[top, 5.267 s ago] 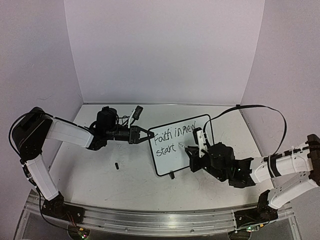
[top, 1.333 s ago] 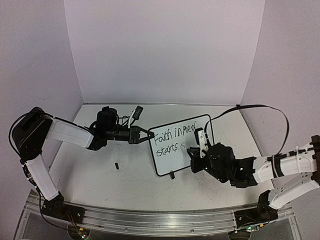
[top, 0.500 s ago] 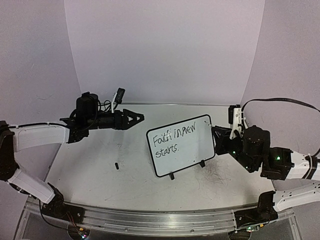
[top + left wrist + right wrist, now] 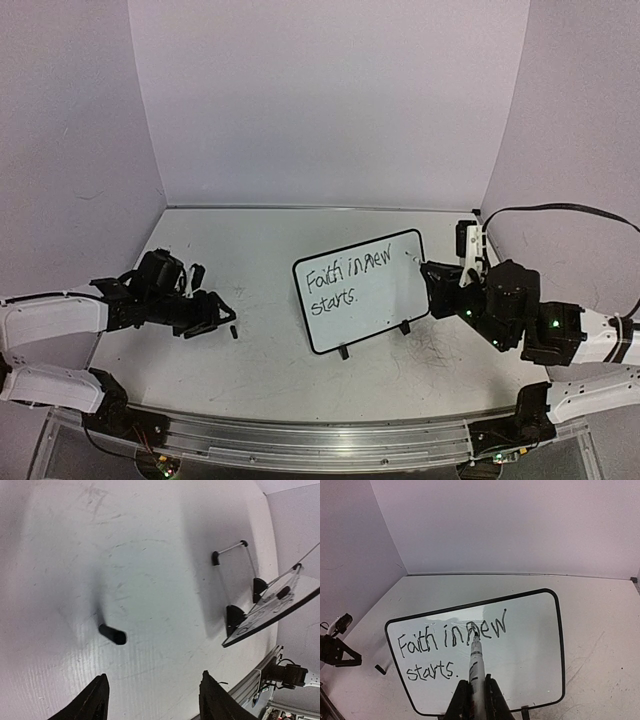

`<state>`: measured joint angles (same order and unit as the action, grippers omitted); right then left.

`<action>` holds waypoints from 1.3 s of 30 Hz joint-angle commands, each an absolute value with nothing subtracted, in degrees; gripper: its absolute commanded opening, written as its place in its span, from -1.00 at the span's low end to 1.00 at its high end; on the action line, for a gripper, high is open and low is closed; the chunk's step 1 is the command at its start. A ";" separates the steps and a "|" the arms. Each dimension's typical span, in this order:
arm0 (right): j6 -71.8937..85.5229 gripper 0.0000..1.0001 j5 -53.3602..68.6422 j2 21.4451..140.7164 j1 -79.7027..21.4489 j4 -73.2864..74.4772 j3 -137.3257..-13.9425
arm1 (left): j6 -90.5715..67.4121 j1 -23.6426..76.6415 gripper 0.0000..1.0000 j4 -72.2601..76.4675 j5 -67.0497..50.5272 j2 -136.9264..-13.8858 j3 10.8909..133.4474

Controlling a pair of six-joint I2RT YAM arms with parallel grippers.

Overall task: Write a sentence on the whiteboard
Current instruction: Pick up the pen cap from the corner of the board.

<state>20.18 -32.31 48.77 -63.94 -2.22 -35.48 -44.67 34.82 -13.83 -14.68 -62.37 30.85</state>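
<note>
Since half a second ago, the left gripper (image 4: 222, 318) has dropped from up in the air at the back to low over the table (image 4: 300, 370). It now sits at about 8 o'clock from the whiteboard (image 4: 390, 300). The right gripper (image 4: 432, 276) has stayed almost where it was, at 3 o'clock from the board.

The whiteboard stands on its two small feet near the middle of the table. The sentence (image 4: 345, 280) is on it in two lines, "Faith in new" on top and "starts." under it.

The left jaws are spread wide and hold nothing. In the left wrist view, a little black piece (image 4: 112, 634) lies on the table just past the fingertips (image 4: 97, 702), toward 12 o'clock and nearer the left one.

The right jaws pinch a marker (image 4: 475, 662). In the right wrist view, it points toward 12 o'clock, and its tip sits over the word "new". I cannot tell if the tip touches the board.
</note>
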 commanded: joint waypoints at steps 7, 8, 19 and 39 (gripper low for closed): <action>20.48 -1.00 -30.99 47.05 -63.94 -6.85 -33.41 | -44.43 40.89 0.04 -16.08 -3.12 -74.34 36.74; 20.48 -1.00 -30.91 46.92 -63.94 -6.86 -33.34 | -44.05 41.59 0.03 -16.16 -1.91 -75.73 37.86; 20.82 -1.00 -30.47 44.79 -63.97 -6.86 -32.18 | -40.65 43.69 0.03 -22.17 5.93 -85.50 44.62; 20.45 -1.00 -29.89 45.72 -63.94 -7.38 -33.09 | -37.81 45.27 -1.00 -24.55 9.20 -86.54 48.26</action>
<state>20.49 -30.30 45.49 -63.94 -4.79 -32.56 -38.53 45.09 -23.44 6.63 -89.72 45.77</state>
